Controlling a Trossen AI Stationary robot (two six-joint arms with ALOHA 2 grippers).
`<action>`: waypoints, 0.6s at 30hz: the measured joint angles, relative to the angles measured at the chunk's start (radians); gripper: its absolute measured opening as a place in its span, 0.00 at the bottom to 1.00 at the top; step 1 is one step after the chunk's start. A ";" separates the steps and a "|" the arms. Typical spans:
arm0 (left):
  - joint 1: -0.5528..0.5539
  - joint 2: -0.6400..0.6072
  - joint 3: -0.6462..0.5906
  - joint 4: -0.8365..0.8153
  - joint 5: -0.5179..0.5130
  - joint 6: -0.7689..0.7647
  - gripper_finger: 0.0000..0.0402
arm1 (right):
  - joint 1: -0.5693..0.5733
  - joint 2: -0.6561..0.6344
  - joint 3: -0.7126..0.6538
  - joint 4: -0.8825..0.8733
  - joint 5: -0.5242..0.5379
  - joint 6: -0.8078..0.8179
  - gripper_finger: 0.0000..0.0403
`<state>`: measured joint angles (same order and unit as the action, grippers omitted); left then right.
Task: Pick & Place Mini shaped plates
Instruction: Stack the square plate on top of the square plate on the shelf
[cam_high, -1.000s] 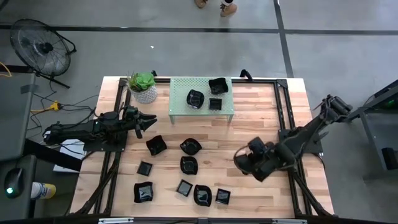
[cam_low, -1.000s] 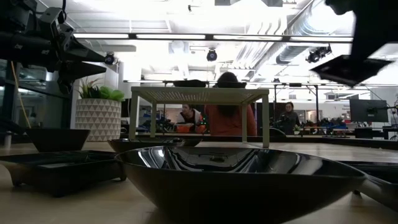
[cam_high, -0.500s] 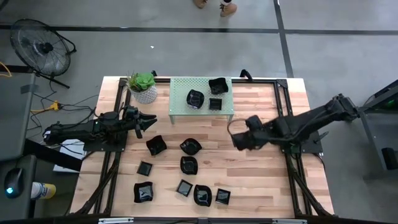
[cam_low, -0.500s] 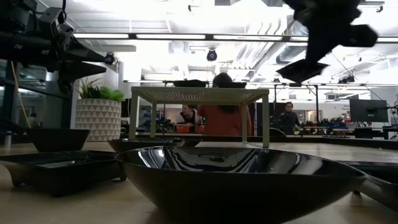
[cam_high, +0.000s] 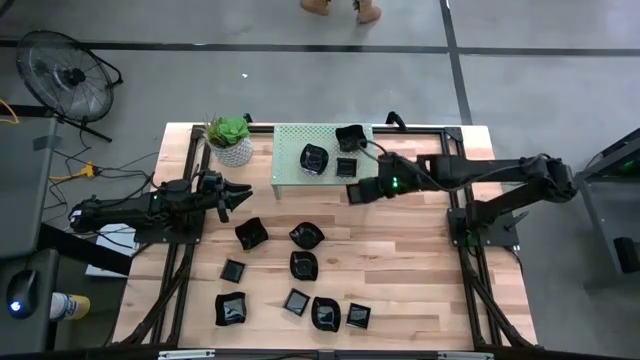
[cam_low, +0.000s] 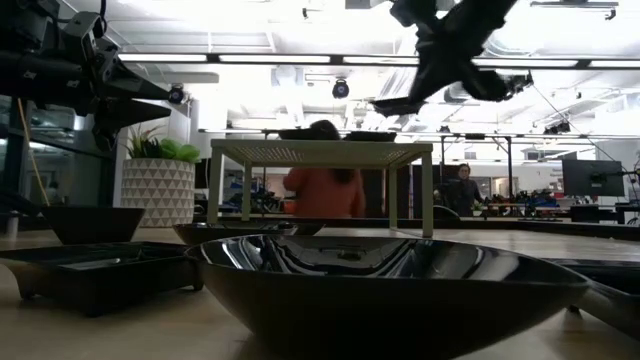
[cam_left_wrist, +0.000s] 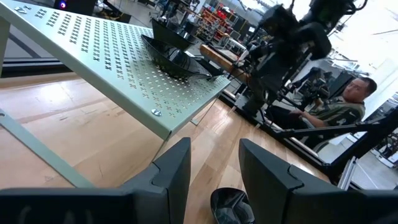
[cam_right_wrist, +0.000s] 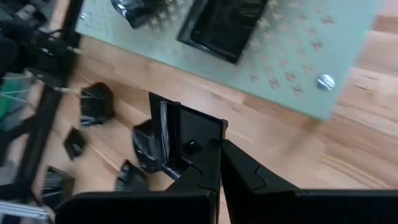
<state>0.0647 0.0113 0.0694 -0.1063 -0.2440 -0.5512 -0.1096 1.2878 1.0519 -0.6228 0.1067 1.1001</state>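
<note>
My right gripper (cam_high: 373, 189) is shut on a small square black plate (cam_high: 360, 192), held in the air just off the near right corner of the pale green perforated stand (cam_high: 290, 172). The low view shows that plate (cam_low: 400, 103) above the stand's top. Three black plates (cam_high: 315, 158) lie on the stand, and several more plates (cam_high: 304, 265) rest on the wooden table. My left gripper (cam_high: 238, 192) waits open at the table's left side, pointing level, with nothing between its fingers (cam_left_wrist: 177, 171). My right gripper pinches one rim of the square plate (cam_right_wrist: 200, 142) between its two fingers (cam_right_wrist: 245, 174). The fingers come slanting down from the table's right side. The plate sticks out ahead of them, a little tilted, clear of both table and stand.
A green plant in a white pot (cam_high: 231, 139) stands at the far left beside the stand. The table's black frame rails (cam_high: 455, 170) run along its edges. Bare wood (cam_high: 410, 250) lies to the right of the plates. In the low view a person (cam_low: 325, 190) shows beyond the table.
My right gripper has carried the square plate from the table's near right part toward the far edge and leftward, rising a little, up to the stand's near right corner. It has rolled and tipped on the way and has stayed shut on the plate.
</note>
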 joint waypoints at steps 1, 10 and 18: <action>0.000 0.000 0.000 0.000 0.000 0.000 0.33 | -0.018 0.006 0.000 0.017 -0.025 -0.005 0.00; 0.000 0.000 0.000 0.000 0.000 0.000 0.33 | -0.141 0.033 0.000 0.182 -0.123 -0.028 0.00; 0.000 0.000 0.000 0.000 0.000 0.000 0.33 | -0.224 0.033 0.000 0.204 -0.163 -0.018 0.00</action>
<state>0.0647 0.0113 0.0692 -0.1066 -0.2440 -0.5510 -0.3340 1.3212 1.0519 -0.4186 -0.0564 1.0819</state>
